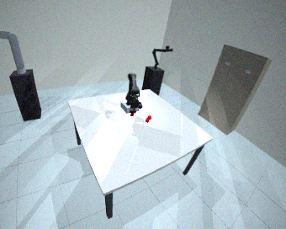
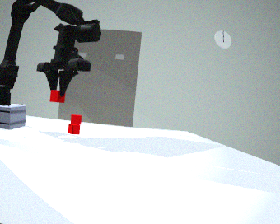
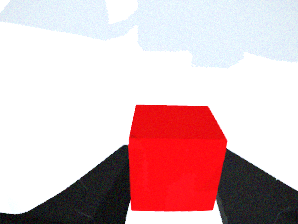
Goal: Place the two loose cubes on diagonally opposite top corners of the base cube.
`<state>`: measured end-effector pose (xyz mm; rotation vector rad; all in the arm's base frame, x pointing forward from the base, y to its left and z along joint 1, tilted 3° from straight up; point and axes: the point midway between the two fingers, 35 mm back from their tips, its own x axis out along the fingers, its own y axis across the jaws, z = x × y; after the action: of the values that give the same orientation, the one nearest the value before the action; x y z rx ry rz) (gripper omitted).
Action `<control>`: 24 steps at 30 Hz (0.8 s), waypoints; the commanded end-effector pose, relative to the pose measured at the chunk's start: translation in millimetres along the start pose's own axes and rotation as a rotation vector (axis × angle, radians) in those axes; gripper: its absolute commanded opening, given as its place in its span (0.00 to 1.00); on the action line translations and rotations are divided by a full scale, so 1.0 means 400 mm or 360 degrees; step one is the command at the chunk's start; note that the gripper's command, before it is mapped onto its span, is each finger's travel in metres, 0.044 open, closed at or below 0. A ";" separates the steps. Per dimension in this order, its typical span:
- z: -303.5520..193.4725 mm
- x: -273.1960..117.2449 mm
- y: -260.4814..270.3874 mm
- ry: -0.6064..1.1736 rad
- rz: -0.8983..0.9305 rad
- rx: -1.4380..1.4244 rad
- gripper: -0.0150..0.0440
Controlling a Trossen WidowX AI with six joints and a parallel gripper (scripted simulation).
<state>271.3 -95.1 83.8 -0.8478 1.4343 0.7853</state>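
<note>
Your claw (image 1: 133, 112) (image 2: 59, 93) (image 3: 173, 155) pinches a loose cube (image 1: 132, 114) (image 2: 57, 96) (image 3: 175, 172); lowering it too near the capping cube (image 1: 149, 118) (image 2: 76, 119) could knock that off.

Fingers (image 1: 132, 113) (image 2: 58, 93) closed, pointing downward.

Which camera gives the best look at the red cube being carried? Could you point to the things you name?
The wrist view: the gripped red cube (image 1: 132, 114) (image 2: 56, 95) (image 3: 175, 170) fills its lower middle, two faces plain. The exterior view shows it smaller, raised, partly covered by a black finger; the top view, only a speck under the tool (image 1: 133, 111) (image 2: 58, 93) (image 3: 174, 175).
</note>
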 end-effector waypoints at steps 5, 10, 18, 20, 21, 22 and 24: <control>0.046 0.007 0.009 0.0001 0.0000 -0.0031 0.43; 0.076 0.008 0.015 -0.0002 0.0001 -0.0077 0.43; 0.139 0.011 0.031 -0.0007 0.0001 -0.0181 0.43; 0.154 0.012 0.036 -0.0009 0.0001 -0.0207 0.43; 0.162 0.012 0.039 -0.0009 0.0001 -0.0220 0.43; 0.169 0.013 0.042 -0.0010 0.0002 -0.0232 0.43; 0.185 0.013 0.047 -0.0011 0.0002 -0.0258 0.43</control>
<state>289.5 -29.8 76.7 -0.9604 1.3859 0.9023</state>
